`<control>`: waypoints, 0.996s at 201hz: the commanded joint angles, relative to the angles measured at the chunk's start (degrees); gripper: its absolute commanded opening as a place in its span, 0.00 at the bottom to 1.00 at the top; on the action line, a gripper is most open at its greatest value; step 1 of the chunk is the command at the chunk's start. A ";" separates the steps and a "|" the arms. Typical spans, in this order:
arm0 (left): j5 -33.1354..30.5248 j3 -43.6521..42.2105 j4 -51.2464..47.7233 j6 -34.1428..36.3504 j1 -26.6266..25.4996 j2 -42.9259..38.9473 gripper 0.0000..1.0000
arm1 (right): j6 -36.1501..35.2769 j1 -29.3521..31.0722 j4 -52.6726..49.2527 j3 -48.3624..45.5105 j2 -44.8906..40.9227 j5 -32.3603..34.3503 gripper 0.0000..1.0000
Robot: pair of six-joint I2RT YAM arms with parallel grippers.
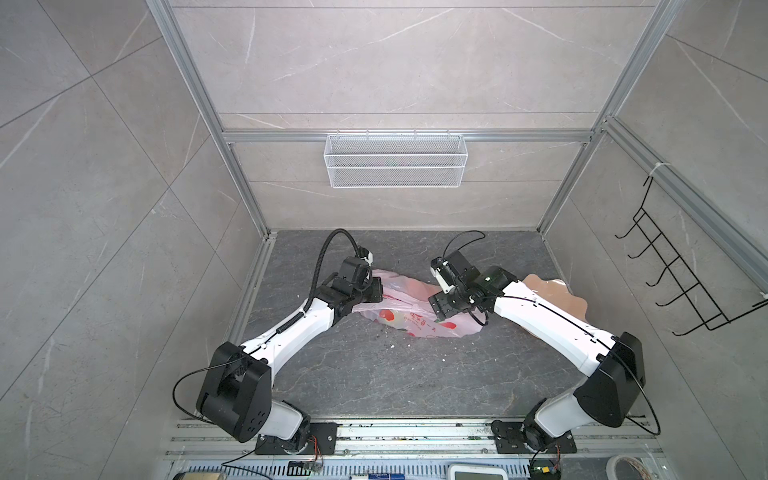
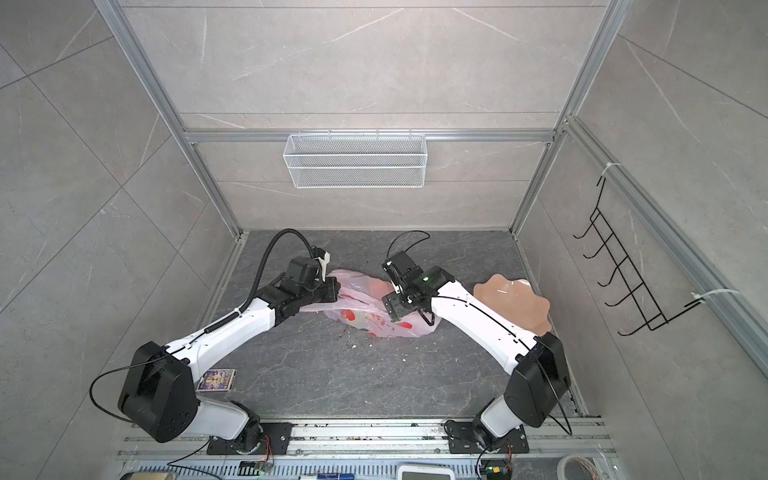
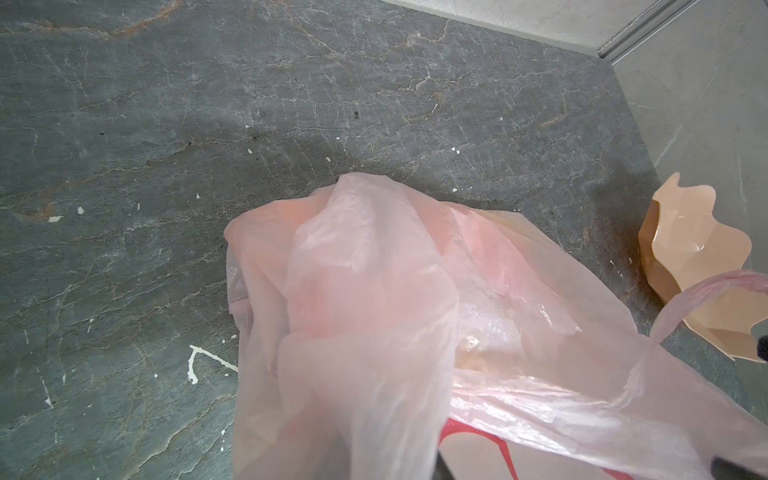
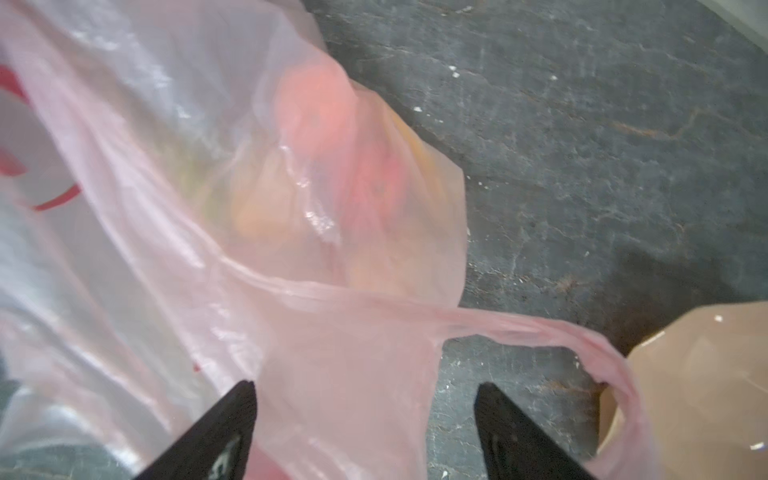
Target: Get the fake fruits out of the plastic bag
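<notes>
Grey tabletop (image 1: 374, 374): bent left arm (image 1: 291, 328) and right arm (image 1: 540, 316) flank plastic bag (image 1: 415, 322).

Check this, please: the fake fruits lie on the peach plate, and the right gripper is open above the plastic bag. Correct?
Not quite: the right wrist view shows the fake fruits inside the plastic bag, not on the peach plate. The right gripper is open above the bag.

1. Front half of table (image 1: 395, 382) bare between the arm bases (image 1: 295, 438), crumbs only: free pass.
2. Back strip behind plastic bag (image 1: 415, 320) bare too.
3. Bag blocks mid-table; its handle loop (image 4: 540, 328) runs toward plate (image 2: 513, 301).
4. Plate at table's right edge, partly under right forearm (image 1: 540, 316).
5. Small box (image 2: 216, 380) front left, beside left elbow (image 2: 158, 386).
</notes>
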 commanded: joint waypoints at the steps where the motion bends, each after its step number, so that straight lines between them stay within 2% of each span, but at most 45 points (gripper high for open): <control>1: -0.63 1.37 0.61 0.83 -0.24 -0.23 0.13 | -0.30 0.78 -0.16 -2.83 -2.26 -0.62 0.88; 7: -0.31 1.31 0.79 0.80 -0.24 -0.23 0.13 | 0.09 0.82 -0.07 -3.31 -1.94 0.08 0.89; 12: -0.10 1.31 0.89 0.77 -0.24 -0.23 0.13 | 0.47 1.10 -0.07 -3.88 -1.46 1.00 0.95; 26: 0.36 1.04 1.26 0.77 -0.24 -0.40 0.13 | 1.10 1.96 0.41 -4.86 -0.55 3.68 0.97; 65: 1.42 0.51 1.60 0.63 -0.32 -0.51 0.15 | 1.98 3.33 2.22 -4.51 1.40 6.85 0.96; 96: 1.56 -0.28 1.86 0.33 -0.40 -0.83 0.15 | 2.33 4.64 2.04 -2.81 4.36 12.22 0.89; 129: 1.95 -1.03 2.30 0.36 -0.41 -1.20 0.16 | 4.08 4.85 3.06 -2.01 7.32 17.70 0.74; 154: 2.04 -1.61 1.95 0.49 -0.41 -1.20 0.19 | 6.46 4.82 6.41 -2.01 6.24 17.82 0.50; 171: 1.70 -2.71 1.70 0.30 -0.55 -1.76 0.34 | 8.82 4.07 8.97 -2.20 4.45 15.45 0.34; 186: -0.02 -3.68 0.88 0.21 -0.97 -2.61 0.46 | 12.24 2.10 10.43 -2.02 3.51 11.19 0.24; 200: -4.13 -4.57 -0.34 -0.01 -2.00 -3.70 0.56 | 15.11 0.08 12.29 -2.48 2.81 6.25 0.18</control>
